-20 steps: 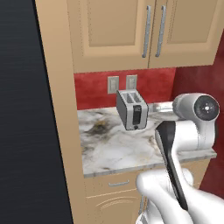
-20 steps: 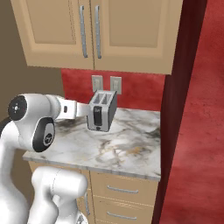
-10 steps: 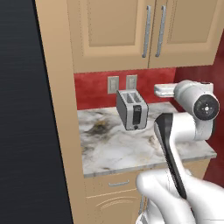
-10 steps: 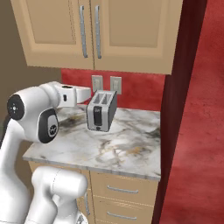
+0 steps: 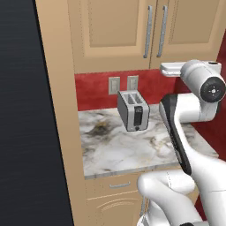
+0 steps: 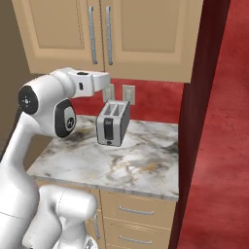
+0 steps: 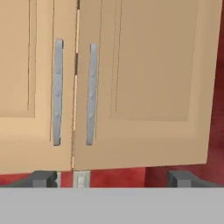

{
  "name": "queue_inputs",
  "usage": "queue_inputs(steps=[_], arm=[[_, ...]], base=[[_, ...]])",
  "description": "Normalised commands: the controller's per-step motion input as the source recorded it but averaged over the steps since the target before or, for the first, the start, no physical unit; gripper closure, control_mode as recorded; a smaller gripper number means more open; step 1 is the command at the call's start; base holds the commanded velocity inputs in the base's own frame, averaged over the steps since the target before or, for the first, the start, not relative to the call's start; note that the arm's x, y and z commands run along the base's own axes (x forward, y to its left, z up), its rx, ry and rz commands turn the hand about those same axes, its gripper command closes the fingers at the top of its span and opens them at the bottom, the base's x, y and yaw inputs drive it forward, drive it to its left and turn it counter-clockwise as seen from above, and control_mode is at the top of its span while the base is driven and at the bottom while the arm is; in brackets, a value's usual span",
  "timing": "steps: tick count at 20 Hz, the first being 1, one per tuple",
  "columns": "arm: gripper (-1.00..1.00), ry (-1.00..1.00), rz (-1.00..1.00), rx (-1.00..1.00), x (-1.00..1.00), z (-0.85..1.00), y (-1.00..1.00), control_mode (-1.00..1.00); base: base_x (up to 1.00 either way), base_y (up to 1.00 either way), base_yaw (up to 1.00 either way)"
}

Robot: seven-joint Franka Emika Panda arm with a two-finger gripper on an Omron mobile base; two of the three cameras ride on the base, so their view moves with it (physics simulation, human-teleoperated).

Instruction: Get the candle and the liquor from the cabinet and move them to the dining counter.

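Item: cabinet [image 7: 131, 83], doors closed, twin silver handles [image 7: 90, 94] near 11 o'clock in my hand view. Candle and liquor presumably behind them, unseen.

Item: gripper [image 7: 111, 178], fingers spread wide, holding nothing. Over the last second my arm rose from toaster [image 5: 132, 109] height to the cabinet's lower edge.

Reading: door-opening comes next; nothing retrieved yet.

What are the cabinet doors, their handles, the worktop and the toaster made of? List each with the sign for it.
Cabinet: light tan wood or wood-look panel, matte, judging by the framed recessed doors.
Handles: brushed metal by the look, silver-grey with a dull sheen.
Worktop: marble or marble-look stone, grey-white with dark and rusty veining.
Toaster: probably steel, grey sides, with a black front panel, likely plastic.
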Motion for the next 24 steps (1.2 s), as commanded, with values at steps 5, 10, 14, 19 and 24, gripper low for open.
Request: queue_inputs(steps=[5, 10, 14, 19, 24], arm=[[-1.0, 0.0, 0.0, 0.0, 0.22, -0.07, -0.06, -1.0], [-1.0, -0.09, 0.02, -0.01, 0.24, -0.01, -0.25, -1.0], [-1.0, -0.12, 0.1, -0.02, 0.18, 0.08, -0.19, -1.0], [-1.0, -0.02, 0.15, -0.02, 0.27, 0.12, 0.0, -1.0], [-1.0, 0.0, 0.13, -0.04, 0.43, 0.24, 0.0, -1.0]], base=[[0.0, 0.0, 0.0], [0.0, 0.0, 0.0], [0.0, 0.0, 0.0], [0.0, 0.0, 0.0], [0.0, 0.0, 0.0]])
